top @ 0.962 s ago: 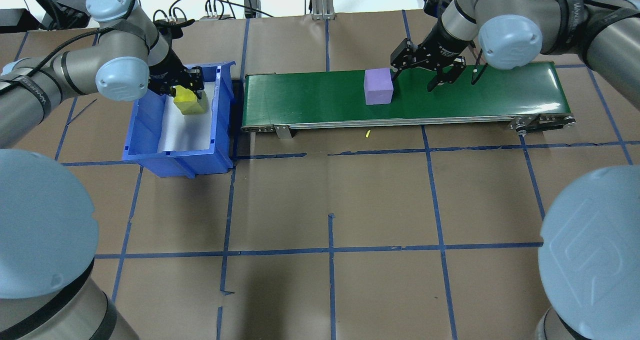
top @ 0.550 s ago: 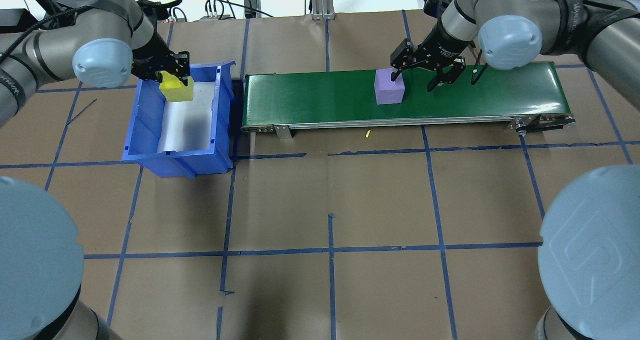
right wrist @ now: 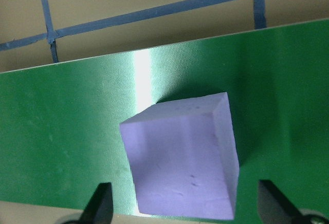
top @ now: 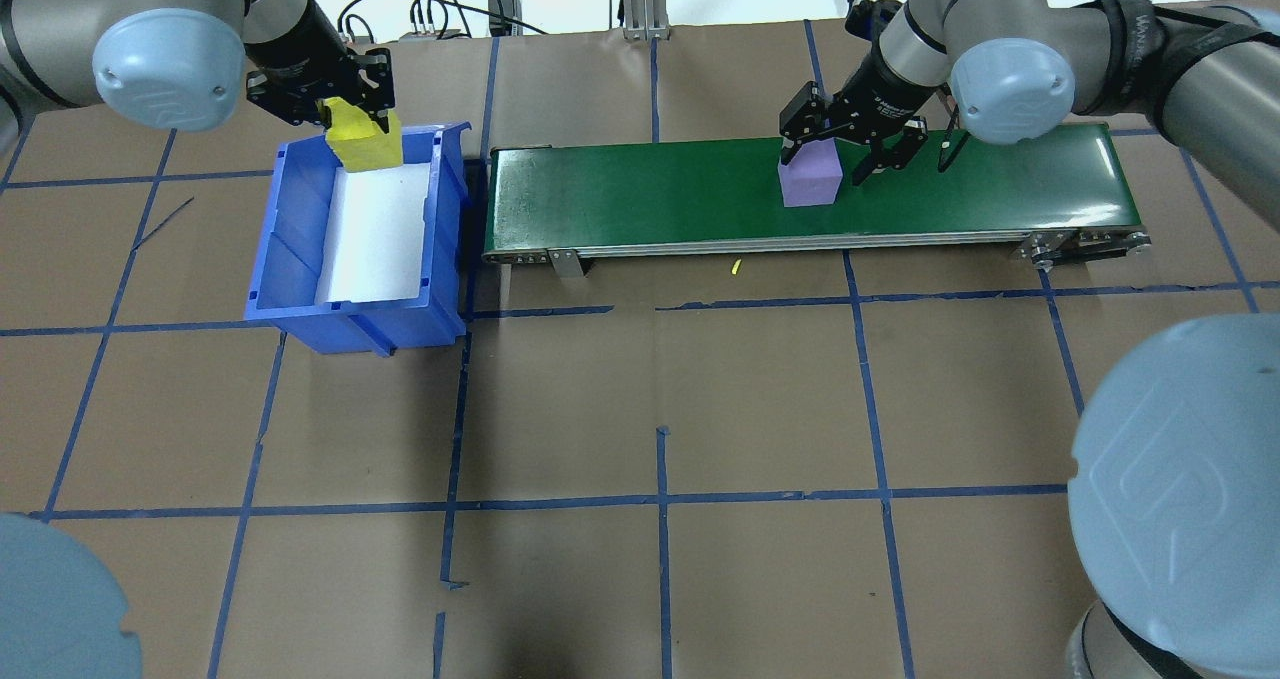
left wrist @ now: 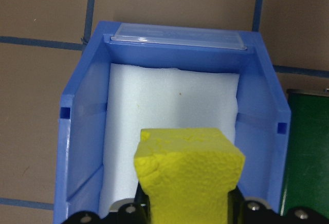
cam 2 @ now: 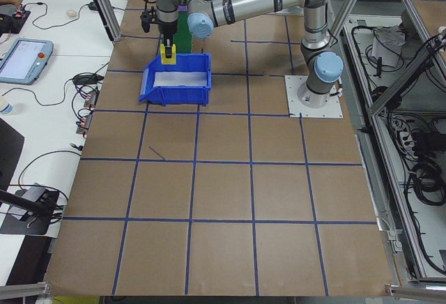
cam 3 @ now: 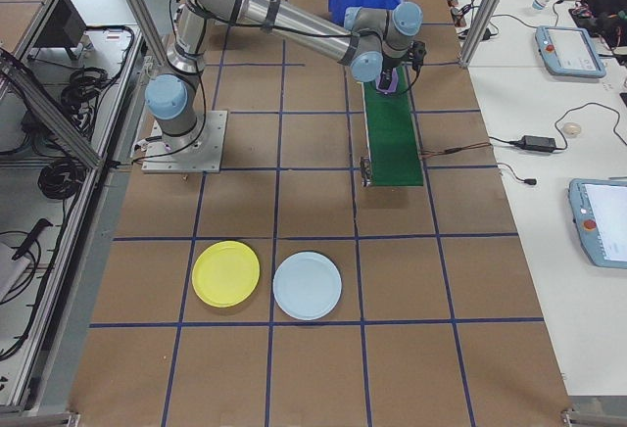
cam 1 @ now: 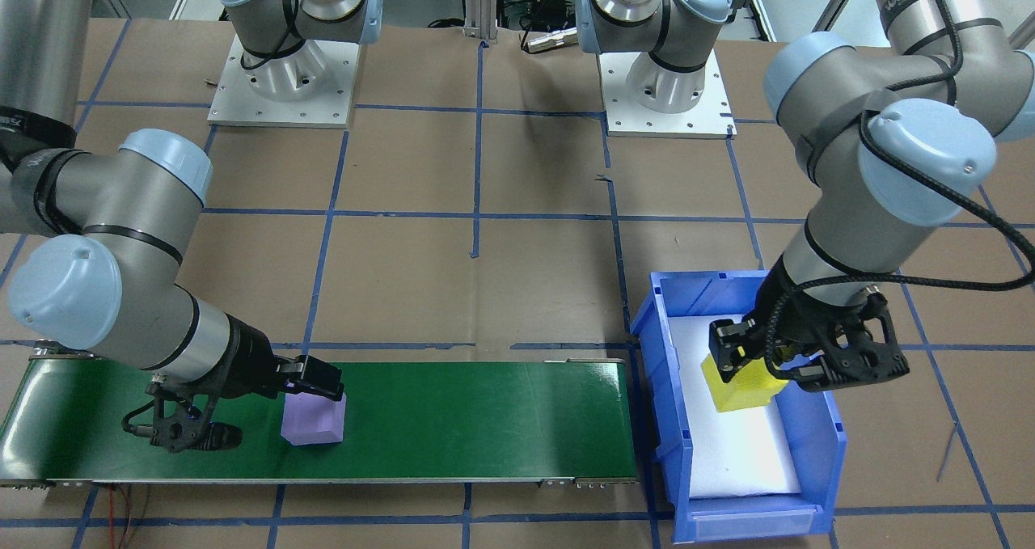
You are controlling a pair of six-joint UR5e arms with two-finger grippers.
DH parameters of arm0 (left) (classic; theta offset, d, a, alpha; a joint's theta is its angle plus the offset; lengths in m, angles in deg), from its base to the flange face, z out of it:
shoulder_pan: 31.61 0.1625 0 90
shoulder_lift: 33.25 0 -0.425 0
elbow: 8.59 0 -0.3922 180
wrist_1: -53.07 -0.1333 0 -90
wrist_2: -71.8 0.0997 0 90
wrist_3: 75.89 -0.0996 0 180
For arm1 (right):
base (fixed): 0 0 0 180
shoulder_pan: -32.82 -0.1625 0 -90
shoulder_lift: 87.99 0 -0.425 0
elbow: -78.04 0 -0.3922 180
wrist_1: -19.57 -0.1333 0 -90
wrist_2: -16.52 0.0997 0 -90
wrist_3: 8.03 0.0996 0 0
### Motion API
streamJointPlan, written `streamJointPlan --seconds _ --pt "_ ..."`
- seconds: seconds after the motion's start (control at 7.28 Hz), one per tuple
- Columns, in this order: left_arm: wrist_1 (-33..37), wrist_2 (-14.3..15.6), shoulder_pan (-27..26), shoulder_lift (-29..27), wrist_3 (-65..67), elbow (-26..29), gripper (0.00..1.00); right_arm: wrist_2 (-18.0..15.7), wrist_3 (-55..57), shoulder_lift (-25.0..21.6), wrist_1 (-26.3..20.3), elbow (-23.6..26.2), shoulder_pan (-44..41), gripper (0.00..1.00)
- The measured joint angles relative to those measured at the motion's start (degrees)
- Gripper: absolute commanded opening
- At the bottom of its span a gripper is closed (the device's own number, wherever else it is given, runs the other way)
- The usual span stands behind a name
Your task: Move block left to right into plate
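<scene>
Above the blue bin [top: 300,259], the yellow block [top: 362,137] has risen higher.

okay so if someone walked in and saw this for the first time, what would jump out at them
Probably the bright yellow block gripped in the left gripper over the far end of the blue bin. Next, the purple block sitting on the green conveyor belt, with the open right gripper straddling it. Off to the robot's right, a yellow plate and a pale blue plate lie side by side.
</scene>
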State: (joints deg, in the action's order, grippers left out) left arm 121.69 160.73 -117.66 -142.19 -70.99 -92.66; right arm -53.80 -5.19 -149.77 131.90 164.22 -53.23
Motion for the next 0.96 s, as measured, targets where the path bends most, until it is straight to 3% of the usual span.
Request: streamJointPlan --seconds 0.14,0.27,0.55,0.96 --pt "-0.1 -0.5 -2.2 0.0 3.4 0.0 0.29 -0.3 -0.1 0.4 0.1 0.1 0.0 0.83" --pt "-0.4 -1.1 -4.1 -0.4 5.9 0.0 0.29 -0.7 -0.2 0.5 0.3 0.4 0.0 0.43" --pt "-4.2 -1.7 -8.0 -3.8 8.5 -0.2 0.3 -4.1 -3.1 0.7 1.4 1.3 0.0 0.32" --pt "-9.3 -1.8 -10.4 -8.3 9.5 -1.0 0.32 -13.4 -9.7 -0.9 1.5 0.9 1.0 0.32"
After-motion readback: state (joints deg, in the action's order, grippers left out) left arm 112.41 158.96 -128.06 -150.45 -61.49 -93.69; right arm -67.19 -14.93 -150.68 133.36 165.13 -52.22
